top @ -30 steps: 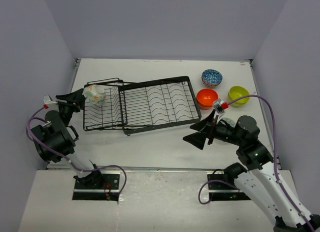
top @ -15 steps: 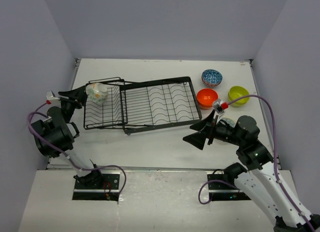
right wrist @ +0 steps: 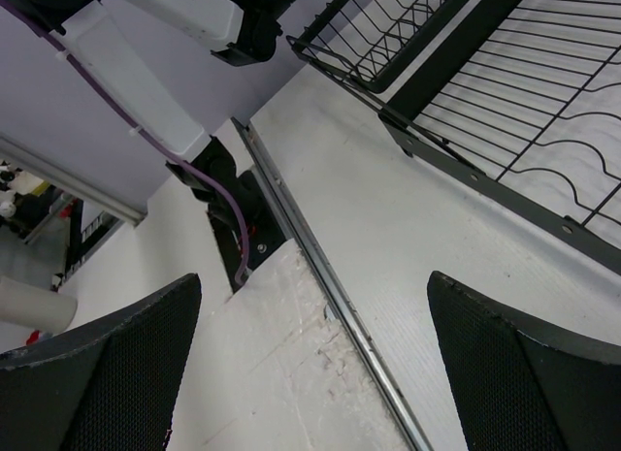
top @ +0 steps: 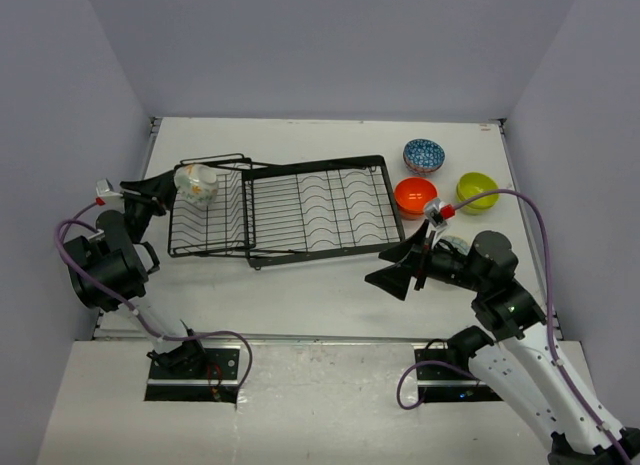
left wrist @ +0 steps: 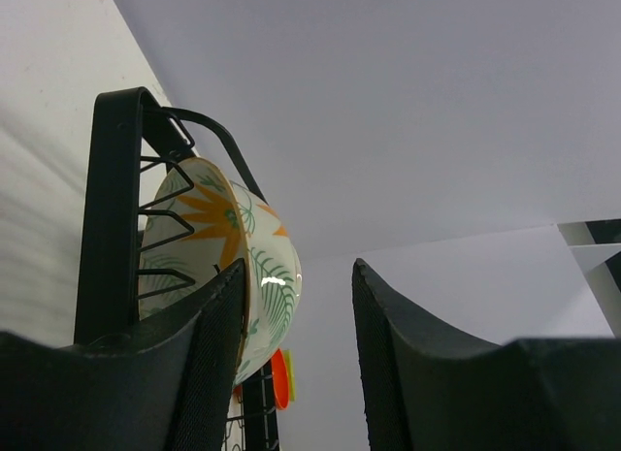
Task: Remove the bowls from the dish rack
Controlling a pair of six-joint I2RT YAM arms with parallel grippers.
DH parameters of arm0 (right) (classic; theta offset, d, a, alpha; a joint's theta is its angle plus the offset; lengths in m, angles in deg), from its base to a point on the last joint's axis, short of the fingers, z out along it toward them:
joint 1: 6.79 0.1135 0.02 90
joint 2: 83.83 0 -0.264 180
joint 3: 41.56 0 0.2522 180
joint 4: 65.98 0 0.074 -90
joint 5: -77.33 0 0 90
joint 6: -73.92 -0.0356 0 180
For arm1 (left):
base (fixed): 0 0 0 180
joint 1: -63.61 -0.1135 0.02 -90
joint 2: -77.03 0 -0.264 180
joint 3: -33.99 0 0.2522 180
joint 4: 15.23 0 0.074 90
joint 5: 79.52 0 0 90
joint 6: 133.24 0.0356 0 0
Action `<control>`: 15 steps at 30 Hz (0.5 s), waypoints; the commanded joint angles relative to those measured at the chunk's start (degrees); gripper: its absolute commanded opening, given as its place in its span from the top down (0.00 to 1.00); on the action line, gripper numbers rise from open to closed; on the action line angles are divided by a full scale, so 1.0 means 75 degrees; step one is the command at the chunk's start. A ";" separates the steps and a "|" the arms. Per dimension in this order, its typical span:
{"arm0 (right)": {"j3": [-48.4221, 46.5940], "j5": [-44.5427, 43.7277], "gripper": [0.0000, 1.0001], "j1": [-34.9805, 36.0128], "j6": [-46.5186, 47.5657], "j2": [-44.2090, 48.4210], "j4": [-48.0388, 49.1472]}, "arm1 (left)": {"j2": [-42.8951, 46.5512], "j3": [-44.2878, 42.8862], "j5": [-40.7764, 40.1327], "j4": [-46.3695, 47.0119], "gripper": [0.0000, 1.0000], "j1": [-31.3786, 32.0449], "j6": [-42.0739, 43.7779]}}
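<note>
The black wire dish rack (top: pixel 300 210) lies mid-table; it also shows in the right wrist view (right wrist: pixel 524 92). A cream bowl with orange and green floral marks (top: pixel 196 184) stands on edge in the rack's left basket section. My left gripper (top: pixel 163 188) is at that end with its jaws apart. In the left wrist view the bowl (left wrist: pixel 228 247) lies against my left finger (left wrist: pixel 209 344), and its edge shows in the gap (left wrist: pixel 296 276) with some wall. Blue-patterned (top: pixel 424 155), orange (top: pixel 414 196) and lime green (top: pixel 477 191) bowls sit on the table right of the rack. My right gripper (top: pixel 398 267) hangs open and empty near the rack's front right corner.
The table's metal front edge (right wrist: pixel 330 286) runs under my right gripper (right wrist: pixel 310 373). The left arm's base and purple cable (right wrist: pixel 228 209) show beyond it. Grey walls close in the table at the left, back and right.
My left gripper and the cream bowl have shifted slightly up and to the right at the rack's left end. The right arm has not moved.
</note>
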 commanded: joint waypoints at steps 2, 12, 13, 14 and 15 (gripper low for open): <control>-0.0036 0.0042 0.01 0.0059 0.0072 -0.0041 0.0332 | -0.0170 -0.0134 0.0355 0.3033 0.52 0.0158 0.0059; -0.0048 0.0018 0.01 0.0094 0.0107 -0.0017 0.0273 | -0.0170 -0.0181 0.0507 0.3104 0.57 0.0298 0.0141; -0.0048 0.0018 0.01 0.0094 0.0107 -0.0006 0.0273 | -0.0147 -0.0193 0.0496 0.3104 0.58 0.0299 0.0176; -0.0048 0.0018 0.01 0.0094 0.0107 -0.0017 0.0273 | -0.0146 -0.0193 0.0496 0.3104 0.58 0.0322 0.0188; -0.0060 0.0006 0.01 0.0094 0.0118 -0.0006 0.0261 | -0.0146 -0.0193 0.0473 0.3104 0.59 0.0322 0.0188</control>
